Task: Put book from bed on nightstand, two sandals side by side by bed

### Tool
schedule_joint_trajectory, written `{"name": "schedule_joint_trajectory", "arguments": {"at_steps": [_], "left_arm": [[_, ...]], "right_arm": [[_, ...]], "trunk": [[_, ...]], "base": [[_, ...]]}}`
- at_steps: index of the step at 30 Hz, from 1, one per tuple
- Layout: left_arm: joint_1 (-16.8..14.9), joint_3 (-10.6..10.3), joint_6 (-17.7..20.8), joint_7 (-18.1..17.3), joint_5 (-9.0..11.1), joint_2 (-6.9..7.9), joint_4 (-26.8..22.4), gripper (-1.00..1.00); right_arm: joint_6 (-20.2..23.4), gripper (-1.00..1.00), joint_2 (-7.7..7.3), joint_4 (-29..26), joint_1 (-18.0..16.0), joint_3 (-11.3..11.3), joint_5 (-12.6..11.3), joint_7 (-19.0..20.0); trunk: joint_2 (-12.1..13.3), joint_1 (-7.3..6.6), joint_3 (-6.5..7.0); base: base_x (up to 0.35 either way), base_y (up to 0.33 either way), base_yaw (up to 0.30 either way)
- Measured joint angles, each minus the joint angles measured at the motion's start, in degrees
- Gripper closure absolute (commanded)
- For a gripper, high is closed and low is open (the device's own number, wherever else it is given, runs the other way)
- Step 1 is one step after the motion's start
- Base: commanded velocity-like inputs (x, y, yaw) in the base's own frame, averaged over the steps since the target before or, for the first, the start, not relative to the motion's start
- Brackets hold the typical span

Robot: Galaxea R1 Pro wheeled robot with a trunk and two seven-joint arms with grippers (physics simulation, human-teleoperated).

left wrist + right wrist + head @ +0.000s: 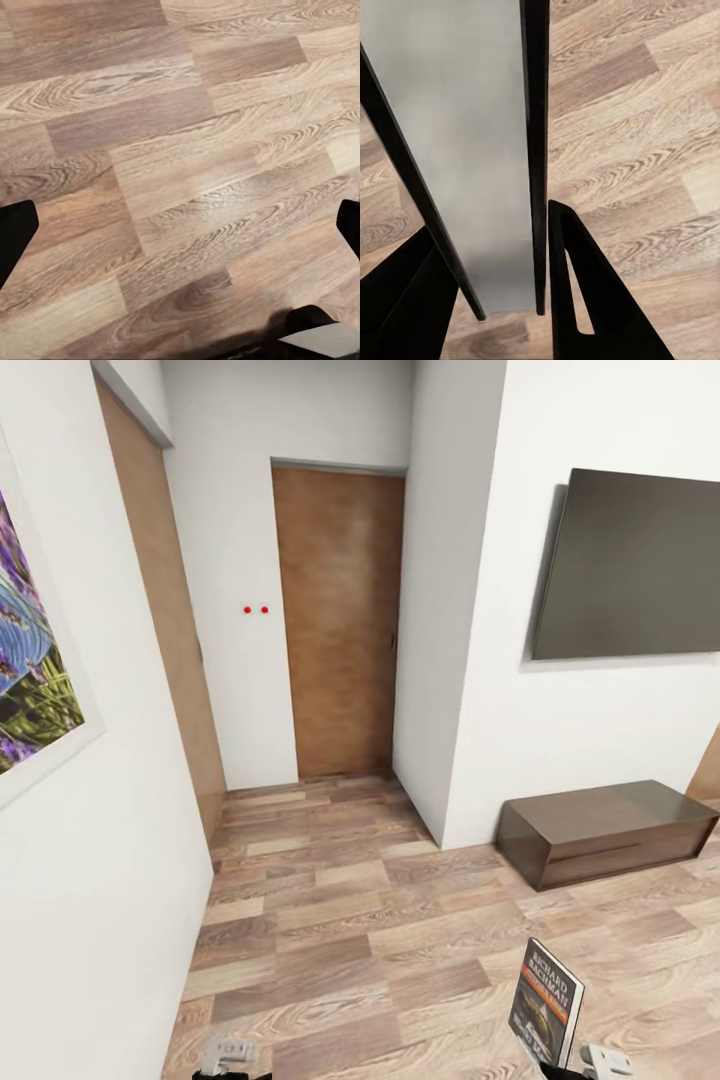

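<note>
Fingers [585, 300] of the right gripper [487, 292] pinch the book [545, 1000] by its lower end; it stands upright at 5 o'clock in the head view, above the plank floor [350, 920]. The left gripper [180, 240] hangs spread and empty. The hold is near one edge, so I judge a sharp turn could make the book tilt or slide out. The low cabinet [600, 830] at 3 o'clock is not the nightstand.

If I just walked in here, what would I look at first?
Probably the big dark screen on the white wall at the right, above the long low dark cabinet. Next, the book standing upright in the right gripper at the bottom, and the tan wooden door straight ahead.
</note>
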Motion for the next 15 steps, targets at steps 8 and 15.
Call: {"name": "schedule_joint_trajectory", "arguments": {"at_steps": [8, 15], "left_arm": [[2.37, 0.06, -0.23, 0.21, -1.49, 0.01, -0.01, -1.00], [3.44, 0.03, -0.31, 0.22, -1.49, -0.07, 0.00, -1.00]], "right_arm": [[-0.18, 1.00, 0.35, 0.01, 6.42, -0.01, -0.01, 0.03], [-1.32, 1.00, 0.36, -0.01, 7.33, -0.09, -0.40, -0.01]], "trunk": [[0.00, 0.00, 0.00], [0.01, 0.03, 0.01]], "base": [[0.318, 0.000, 0.000], [0.113, 0.000, 0.000]]}}
